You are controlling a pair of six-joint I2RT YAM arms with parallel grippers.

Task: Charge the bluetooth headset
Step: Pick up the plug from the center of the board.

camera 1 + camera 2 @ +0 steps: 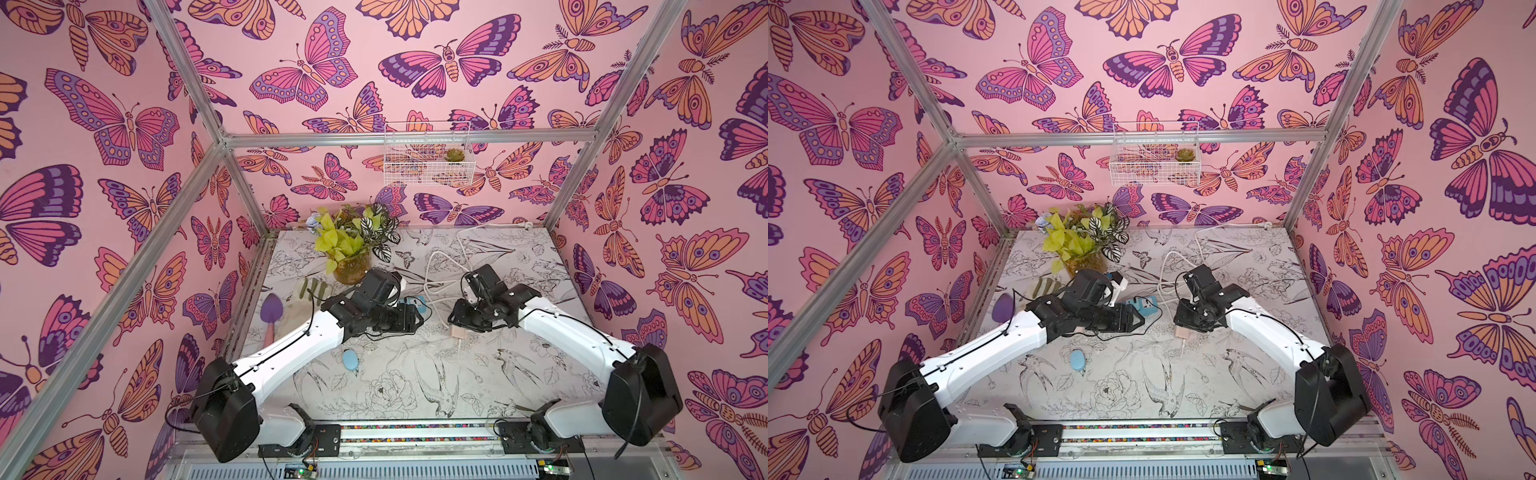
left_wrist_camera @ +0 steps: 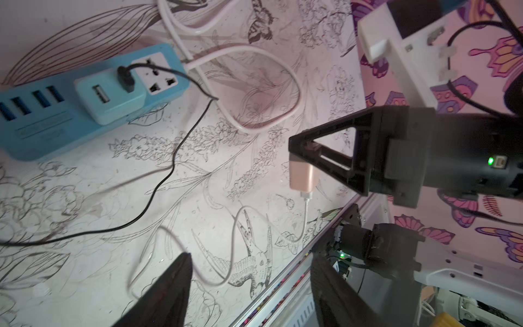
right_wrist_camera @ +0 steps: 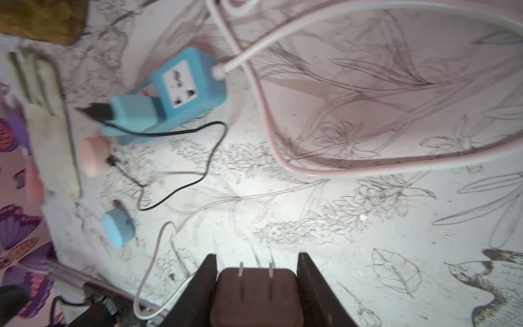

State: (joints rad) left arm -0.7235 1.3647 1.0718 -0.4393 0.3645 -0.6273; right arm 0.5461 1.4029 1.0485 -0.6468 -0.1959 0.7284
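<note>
Headset (image 3: pixel 93 157): a small pink rounded item, blurred in the right wrist view, lies on the table (image 1: pixel 498 374) just near-left of the power strip (image 2: pixel 42 127). In both top views the left arm covers it. The free end of the black cable (image 3: pixel 209 158) reaches it; whether it is plugged in cannot be told. The cable's other end sits in a pale blue USB charger (image 2: pixel 110 99) plugged into the strip. The strip lies mid-table, with a thick white cord (image 3: pixel 368 167) looping away far and right.

Right gripper (image 3: pixel 257 257): clamped on a pink adapter (image 3: pixel 256 294), two prongs pointing out past the fingertips. A thin white cable (image 2: pixel 235 235) trails from the adapter toward the near edge.

Left gripper (image 2: pixel 249 254): fingers apart, nothing between them, hovering above the table just left of the right gripper.

Surroundings: a blue oval case (image 1: pixel 351 359) lies near-left of the strip. A potted plant (image 1: pixel 351 249) stands at far left, with gloves (image 1: pixel 313 289) and a purple trowel (image 1: pixel 272 307) beside it. A wire basket (image 1: pixel 428 162) hangs on the far wall.
</note>
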